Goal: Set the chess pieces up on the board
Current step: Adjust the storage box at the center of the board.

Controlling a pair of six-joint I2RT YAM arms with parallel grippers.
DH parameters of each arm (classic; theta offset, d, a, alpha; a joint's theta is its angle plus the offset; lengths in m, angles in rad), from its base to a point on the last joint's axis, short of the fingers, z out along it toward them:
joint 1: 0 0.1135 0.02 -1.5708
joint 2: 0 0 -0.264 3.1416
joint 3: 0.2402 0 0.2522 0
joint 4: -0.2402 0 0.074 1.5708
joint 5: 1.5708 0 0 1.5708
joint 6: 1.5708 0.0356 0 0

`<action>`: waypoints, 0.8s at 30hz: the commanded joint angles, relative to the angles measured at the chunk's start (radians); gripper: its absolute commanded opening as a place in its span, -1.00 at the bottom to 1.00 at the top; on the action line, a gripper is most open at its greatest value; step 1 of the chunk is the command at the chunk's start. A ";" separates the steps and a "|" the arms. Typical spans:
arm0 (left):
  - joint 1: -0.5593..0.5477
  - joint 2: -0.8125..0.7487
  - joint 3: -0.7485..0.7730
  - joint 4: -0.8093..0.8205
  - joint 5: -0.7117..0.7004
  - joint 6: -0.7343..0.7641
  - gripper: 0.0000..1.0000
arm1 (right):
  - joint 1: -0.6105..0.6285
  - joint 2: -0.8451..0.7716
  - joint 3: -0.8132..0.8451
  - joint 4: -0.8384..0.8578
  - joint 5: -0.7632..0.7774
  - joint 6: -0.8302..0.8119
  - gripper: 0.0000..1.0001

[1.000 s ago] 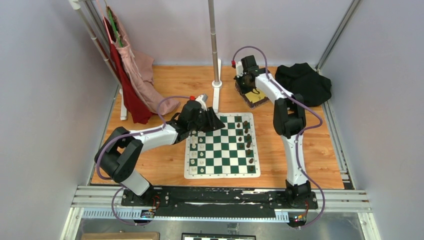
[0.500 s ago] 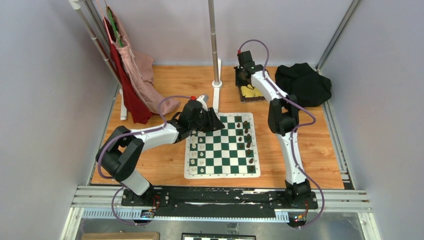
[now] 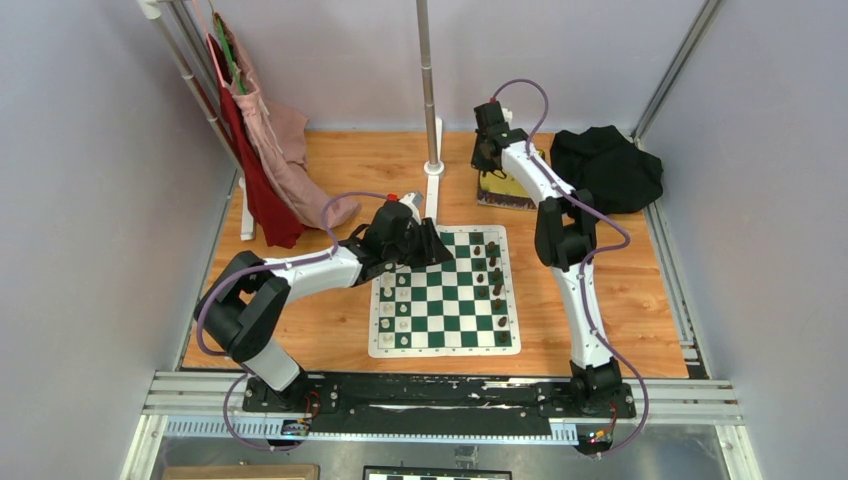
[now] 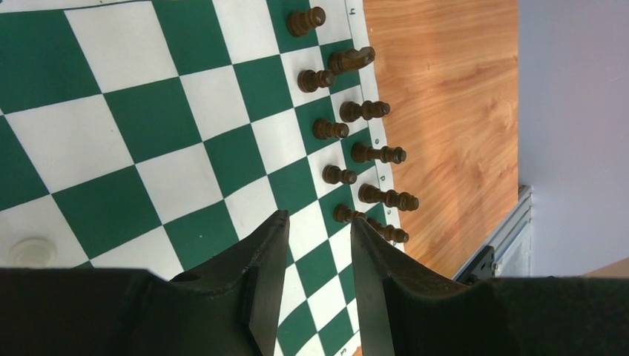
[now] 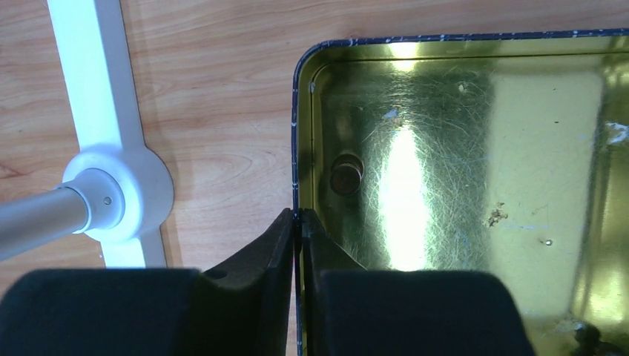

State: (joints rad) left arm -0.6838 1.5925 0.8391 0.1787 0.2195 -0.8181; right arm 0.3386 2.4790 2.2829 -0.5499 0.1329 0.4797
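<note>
One dark brown chess piece (image 5: 346,174) lies in gold tin (image 5: 460,111), just ahead-right of my R gripper (image 5: 297,216), tips pinching tin's rim. Piece seen end-on; axis unclear. L gripper (image 4: 319,222) is far off, part-spread, empty, over board (image 4: 148,126).

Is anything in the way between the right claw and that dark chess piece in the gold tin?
Only a wall of the tin, which the right gripper pinches; the chess piece lies just inside it, nothing else between.

Wooden table (image 3: 640,300), lilac walls (image 3: 90,200), metal pole (image 3: 427,80)
</note>
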 commanded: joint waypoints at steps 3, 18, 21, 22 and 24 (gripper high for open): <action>-0.021 0.011 0.043 -0.022 -0.028 0.021 -0.17 | 0.006 -0.018 -0.040 0.056 -0.045 -0.005 -0.30; -0.049 0.027 0.070 -0.035 -0.053 0.028 -0.17 | 0.004 -0.226 -0.235 0.211 -0.069 -0.192 -0.02; -0.056 0.033 0.072 -0.035 -0.058 0.027 -0.17 | -0.003 -0.264 -0.287 0.239 -0.063 -0.210 -0.06; -0.058 0.035 0.074 -0.035 -0.058 0.026 -0.17 | -0.006 -0.272 -0.300 0.245 -0.057 -0.215 -0.07; -0.061 0.036 0.074 -0.035 -0.061 0.027 -0.17 | -0.013 -0.281 -0.315 0.249 -0.046 -0.232 -0.13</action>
State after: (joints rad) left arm -0.7319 1.6150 0.8829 0.1448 0.1722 -0.8036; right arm 0.3374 2.2364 2.0083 -0.3416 0.0635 0.3012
